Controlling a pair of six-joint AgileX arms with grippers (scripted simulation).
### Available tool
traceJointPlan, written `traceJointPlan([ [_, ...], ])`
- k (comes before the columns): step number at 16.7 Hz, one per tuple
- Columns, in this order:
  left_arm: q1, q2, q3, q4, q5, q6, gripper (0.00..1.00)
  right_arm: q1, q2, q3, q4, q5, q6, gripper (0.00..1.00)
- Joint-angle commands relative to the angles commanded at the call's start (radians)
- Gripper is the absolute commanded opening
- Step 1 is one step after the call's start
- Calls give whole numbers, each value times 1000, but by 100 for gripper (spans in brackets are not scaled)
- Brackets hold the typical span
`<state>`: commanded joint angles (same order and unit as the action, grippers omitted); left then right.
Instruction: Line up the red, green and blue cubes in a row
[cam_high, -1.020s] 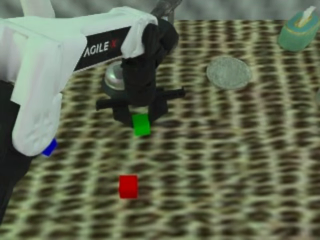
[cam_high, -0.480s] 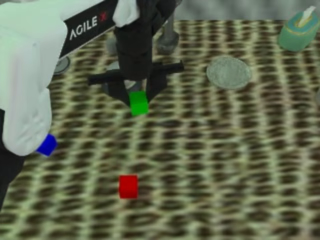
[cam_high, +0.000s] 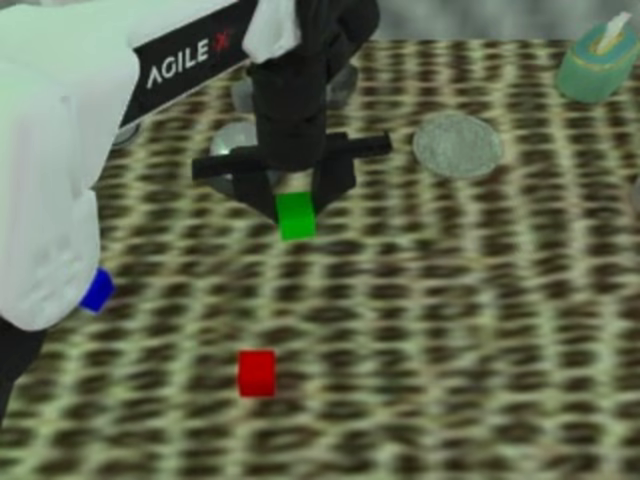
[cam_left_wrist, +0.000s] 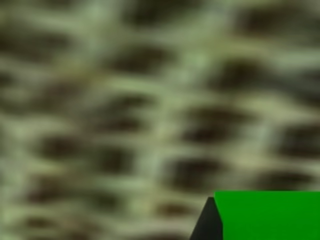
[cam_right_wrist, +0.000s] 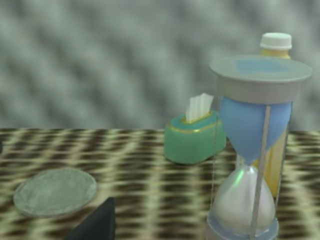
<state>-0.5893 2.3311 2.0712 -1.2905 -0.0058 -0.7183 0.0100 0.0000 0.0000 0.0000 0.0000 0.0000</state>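
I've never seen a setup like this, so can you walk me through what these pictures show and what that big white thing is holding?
The white thing is the left arm of a two-arm AgileX robot. One picture looks down on a patterned table; the other two come from cameras on each wrist. The left gripper grips the green cube, jaws closed on its sides; its wrist camera shows that cube's corner. The red cube and blue cube lie on the table. Also there: a silver bell, a grey disc, a tissue box and an hourglass. The right arm appears parked off to the right.

Green cube (cam_left_wrist: 267, 215) at frame corner, dark finger beside it, above leopard-print cloth (cam_left_wrist: 125, 100).
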Motion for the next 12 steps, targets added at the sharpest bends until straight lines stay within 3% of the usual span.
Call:
traceJointPlan([
  [7,-237,-217,-312,74,-6,-108,0,0,0,0,0,0,0,100],
  [12,-246,-226,-323,77,-6,-112,0,0,0,0,0,0,0,100],
])
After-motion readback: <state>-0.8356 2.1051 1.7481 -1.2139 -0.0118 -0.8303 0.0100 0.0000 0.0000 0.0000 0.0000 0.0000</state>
